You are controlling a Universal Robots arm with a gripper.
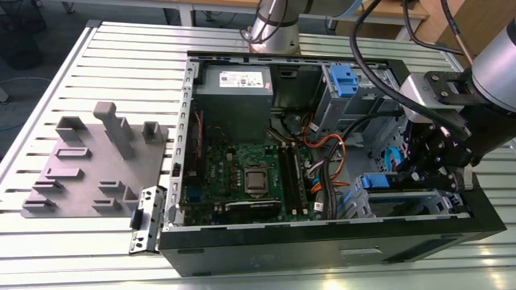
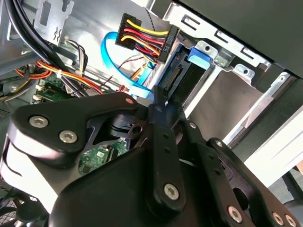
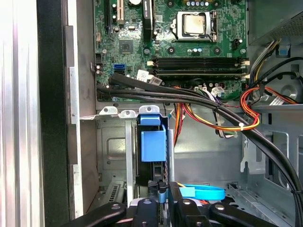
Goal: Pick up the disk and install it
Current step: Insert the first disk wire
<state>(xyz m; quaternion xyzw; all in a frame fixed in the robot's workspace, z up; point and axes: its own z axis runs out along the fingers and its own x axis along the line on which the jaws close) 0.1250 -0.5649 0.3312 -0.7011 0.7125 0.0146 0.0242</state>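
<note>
Desk: in the exterior view you see it carrying the open computer case and a grey holder plate.
Case: the first wrist view gives you the circuit board that the second wrist view mostly hides.
Disk: stands on edge in the drive bay, blue frame toward you; the second wrist view shows its connector end.
Claw: just above the disk; its fingers are apart.

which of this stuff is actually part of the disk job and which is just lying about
Part of the job:
- disk, edge-on in the drive bay
- gripper, close to the disk

Just lying about:
- grey fixture plate
- power supply
- motherboard
- cable bundle
</note>
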